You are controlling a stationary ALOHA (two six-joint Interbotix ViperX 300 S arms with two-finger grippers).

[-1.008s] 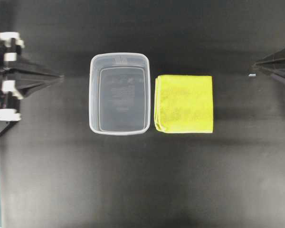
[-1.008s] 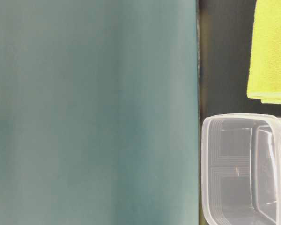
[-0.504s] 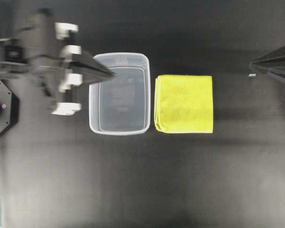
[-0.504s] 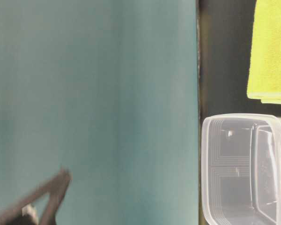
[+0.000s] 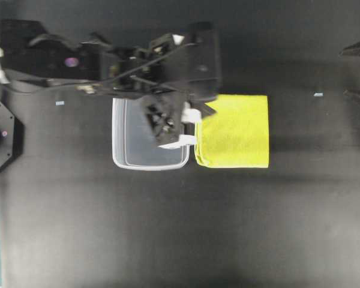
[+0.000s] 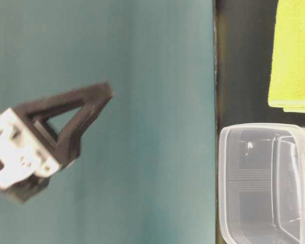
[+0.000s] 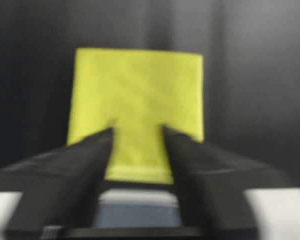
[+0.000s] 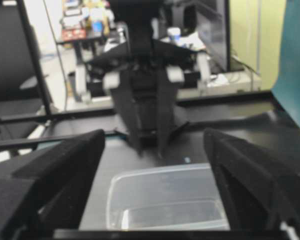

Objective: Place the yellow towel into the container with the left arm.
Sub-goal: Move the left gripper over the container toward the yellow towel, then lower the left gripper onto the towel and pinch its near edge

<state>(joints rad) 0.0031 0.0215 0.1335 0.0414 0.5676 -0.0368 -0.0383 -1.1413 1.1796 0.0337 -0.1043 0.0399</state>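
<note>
- Since half a second ago, your left arm (image 5: 108, 63) has swung from beside the tub's far edge out across it, and its gripper (image 5: 189, 126) now hangs over the gap between tub and cloth.
- Your bright lemon-yellow, squarish microfibre towel (image 5: 233, 131) lies flat on the black tabletop (image 5: 180, 228), just beside the clear rectangular plastic container (image 5: 123, 157); neither has shifted.
- Left jaws stand spread: the wrist view shows both black fingers (image 7: 70, 165) apart, with the towel's near edge showing between them and nothing gripped.
- Motion blur makes it hard to tell how high the tips sit above the cloth.
- Your right gripper (image 8: 152, 200) is parked well apart at the table's edge, its broad black fingers wide open and empty; from its view the left gripper points downward beyond the container.
- Judged from this, you are in the approach step; the grasp is not yet made.
- Next, you'd want to descend onto the towel's near edge, close through all the folded layers, lift clear of the thick rim, then carry it back over the tub.
</note>
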